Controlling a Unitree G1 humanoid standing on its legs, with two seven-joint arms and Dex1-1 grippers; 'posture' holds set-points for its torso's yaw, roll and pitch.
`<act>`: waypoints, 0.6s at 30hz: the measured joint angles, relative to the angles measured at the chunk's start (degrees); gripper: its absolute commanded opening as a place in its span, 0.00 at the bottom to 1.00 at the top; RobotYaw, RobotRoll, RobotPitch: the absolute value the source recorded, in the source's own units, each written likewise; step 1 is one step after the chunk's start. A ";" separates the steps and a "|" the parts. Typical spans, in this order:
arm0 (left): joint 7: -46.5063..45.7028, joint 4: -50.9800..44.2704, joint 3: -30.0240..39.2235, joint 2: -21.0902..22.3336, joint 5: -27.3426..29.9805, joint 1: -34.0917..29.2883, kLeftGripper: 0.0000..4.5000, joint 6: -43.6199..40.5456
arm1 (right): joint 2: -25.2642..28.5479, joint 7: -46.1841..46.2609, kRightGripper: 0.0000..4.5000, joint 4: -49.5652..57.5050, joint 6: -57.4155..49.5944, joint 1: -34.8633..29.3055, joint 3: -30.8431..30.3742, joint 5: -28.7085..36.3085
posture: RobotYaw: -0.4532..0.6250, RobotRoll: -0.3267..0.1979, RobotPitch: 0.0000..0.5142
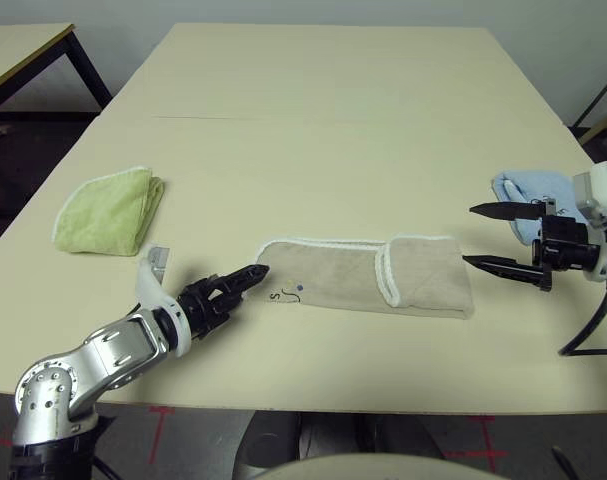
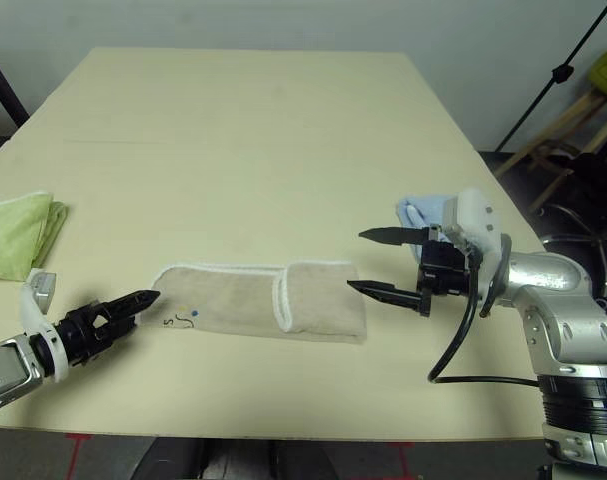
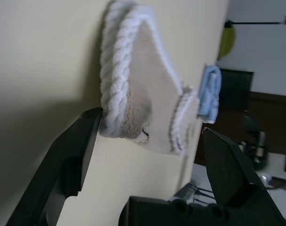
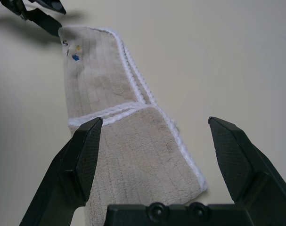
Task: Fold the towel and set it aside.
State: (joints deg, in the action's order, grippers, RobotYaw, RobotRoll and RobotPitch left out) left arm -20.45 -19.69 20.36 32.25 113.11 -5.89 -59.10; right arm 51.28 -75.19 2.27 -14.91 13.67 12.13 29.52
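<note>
Left end effector (image 1: 245, 279): jaws wide, empty, tips just beside the left end of the folded beige terry towel with white corded edging (image 1: 368, 277). Right end effector (image 1: 498, 238): jaws wide, empty, near the towel's right end. Towel lies flat on the cream bench (image 1: 313, 120).

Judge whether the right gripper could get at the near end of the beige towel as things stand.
Probably yes. The right gripper is open, and the towel has its folded end facing it, with nothing in the way.

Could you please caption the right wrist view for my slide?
Open right gripper facing the partly folded beige towel on the table.
</note>
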 measured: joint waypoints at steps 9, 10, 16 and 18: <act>1.95 -0.66 1.21 -2.99 -0.01 4.19 1.00 5.16 | 0.04 -0.11 1.00 0.34 -0.53 0.01 0.00 0.01 | 0.49 0.62 0.22; 1.80 -0.65 1.17 -3.05 -0.01 4.15 1.00 5.31 | 0.03 -0.11 1.00 0.41 -0.58 0.03 0.00 0.01 | 0.49 0.62 0.22; 4.64 -2.07 -0.06 1.11 -0.01 -0.66 1.00 3.43 | 0.06 -0.40 1.00 0.35 -0.71 0.89 -0.10 0.00 | 0.50 0.62 0.21; 6.44 -3.17 -0.99 3.47 -0.01 -2.95 1.00 2.79 | 0.09 -0.56 1.00 0.34 -0.73 1.08 -0.11 -0.01 | 0.50 0.62 0.21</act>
State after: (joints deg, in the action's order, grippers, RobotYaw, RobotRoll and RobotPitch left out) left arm -14.01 -22.86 19.37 35.72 113.10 -8.84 -56.31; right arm 51.37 -75.75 2.60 -15.64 14.75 12.02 29.51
